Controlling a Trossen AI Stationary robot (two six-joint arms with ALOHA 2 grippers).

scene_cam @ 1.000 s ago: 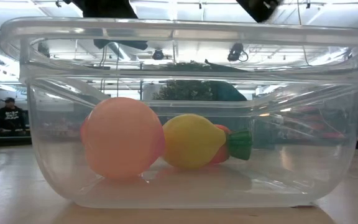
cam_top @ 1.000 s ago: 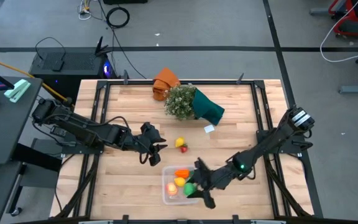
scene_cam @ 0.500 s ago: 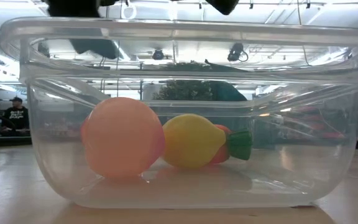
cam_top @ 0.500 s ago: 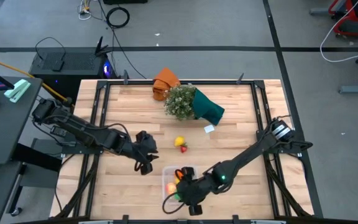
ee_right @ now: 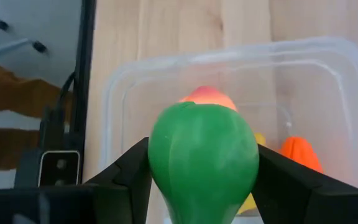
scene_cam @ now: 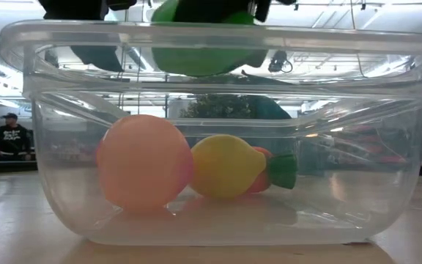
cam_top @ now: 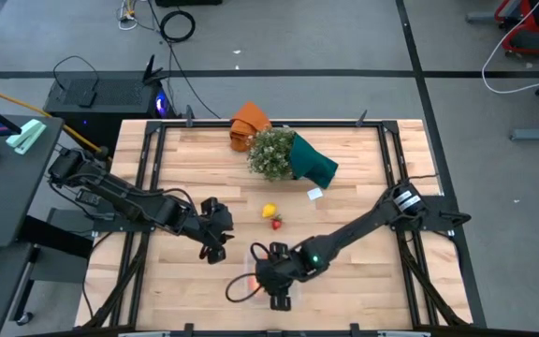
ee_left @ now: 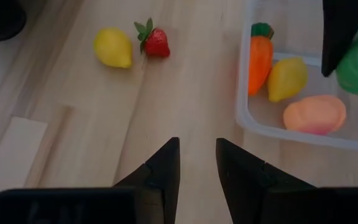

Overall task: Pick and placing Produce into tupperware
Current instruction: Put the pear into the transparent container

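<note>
The clear tupperware [ee_left: 248, 122] stands near the table's near edge, mostly under my right arm in the high view. In it lie a peach [scene_cam: 143, 163], a lemon [scene_cam: 227, 166] and a carrot [ee_left: 260, 48]. My right gripper [ee_right: 202, 163] is over it, shut on a round green fruit [scene_cam: 205, 53]. A second lemon [cam_top: 269, 212] and a red berry [cam_top: 276, 224] lie on the wood farther back. My left gripper [ee_left: 197, 163] hovers open to the left of the tupperware [cam_top: 251, 281]. My right gripper pinches the green fruit between its two fingers [ee_right: 132, 169], one on each of its opposite sides [ee_right: 160, 155]. It comes from above, pointing down into the tupperware [ee_right: 122, 87]. The fruit is lifted clear, hanging at rim height over the peach [ee_right: 206, 96].
A bushy plant in teal wrap [cam_top: 286, 155] and an orange cloth [cam_top: 248, 122] lie at the far side, with a small white card [cam_top: 314, 194] beside them. A cable loops near the tupperware [cam_top: 237, 290]. A person [scene_cam: 6, 133] sits in the room beyond.
My right gripper has swung from the tupperware's right side toward the table's left, and now stands over it. The green fruit has come into the low view above the rim. My left gripper has drawn back a little toward the near-left.
</note>
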